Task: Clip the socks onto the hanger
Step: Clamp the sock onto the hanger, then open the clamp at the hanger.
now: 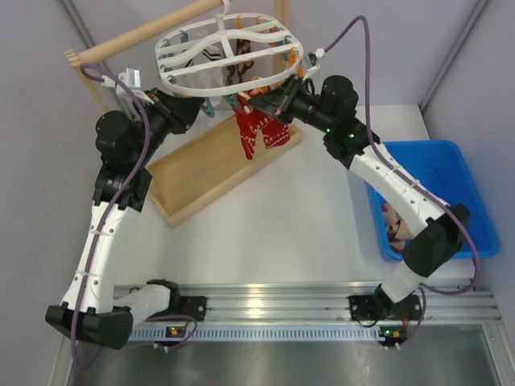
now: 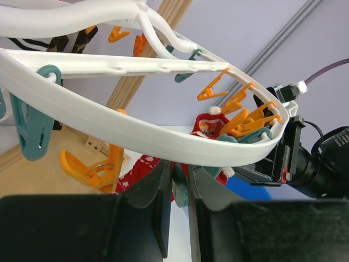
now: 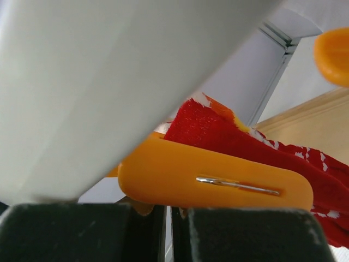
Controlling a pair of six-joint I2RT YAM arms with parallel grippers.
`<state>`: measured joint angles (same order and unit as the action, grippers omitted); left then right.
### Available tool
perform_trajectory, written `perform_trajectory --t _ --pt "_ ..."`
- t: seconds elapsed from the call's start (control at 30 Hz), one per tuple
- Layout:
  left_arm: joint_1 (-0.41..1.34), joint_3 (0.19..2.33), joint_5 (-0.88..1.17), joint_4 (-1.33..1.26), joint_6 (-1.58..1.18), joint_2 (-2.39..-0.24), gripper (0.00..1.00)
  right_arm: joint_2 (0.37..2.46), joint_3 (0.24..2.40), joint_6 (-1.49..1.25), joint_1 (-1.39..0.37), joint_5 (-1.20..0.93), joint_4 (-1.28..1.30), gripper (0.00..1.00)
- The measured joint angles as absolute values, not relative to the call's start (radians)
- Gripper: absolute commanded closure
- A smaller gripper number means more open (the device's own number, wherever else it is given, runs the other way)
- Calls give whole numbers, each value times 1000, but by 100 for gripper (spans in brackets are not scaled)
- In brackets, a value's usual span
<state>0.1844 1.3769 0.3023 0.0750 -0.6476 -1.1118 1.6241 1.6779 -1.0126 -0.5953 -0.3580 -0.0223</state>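
Observation:
The white oval hanger hangs from the wooden rod, with orange and teal clips dangling under its rim. A red sock with white dots hangs below its near edge. In the left wrist view my left gripper is just under the hanger's rim, its jaws closed narrowly on a teal clip, with the red sock behind. My right gripper is shut directly beneath an orange clip that pinches the red sock's cuff. I see nothing between its fingers.
A wooden tray lies under the hanger at the back left. A blue bin at the right holds more socks. Both arms reach in close together under the hanger's near edge.

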Motion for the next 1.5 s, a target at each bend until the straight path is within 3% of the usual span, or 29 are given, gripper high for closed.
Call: perform_trajectory --t 0.17,0.23,0.3,0.57,0.83,1.13,1.33,1.5 --pt "188 1377 300 72 -651 -1114 100 1623 1668 -988 -595 -387 -24 86" --pt "188 1377 300 71 -651 -1114 100 1617 1661 -971 -595 -400 -25 70" --pt "190 1377 300 71 -652 -1115 100 1604 1641 -949 -595 -413 -28 63" --pt "206 1377 301 71 -653 -1116 100 1449 1476 -813 -595 -509 -86 69" --pt "226 1377 297 72 -653 -1135 100 1382 1489 -578 -608 -595 -142 71" --pt "234 1381 298 75 -656 -1142 100 1497 1699 -302 -765 -588 -84 70" --pt "235 1392 298 83 -655 -1142 100 1578 1724 -174 -799 -512 -30 69" --pt "234 1392 301 84 -656 -1142 100 1627 1724 -97 -799 -456 9 62"
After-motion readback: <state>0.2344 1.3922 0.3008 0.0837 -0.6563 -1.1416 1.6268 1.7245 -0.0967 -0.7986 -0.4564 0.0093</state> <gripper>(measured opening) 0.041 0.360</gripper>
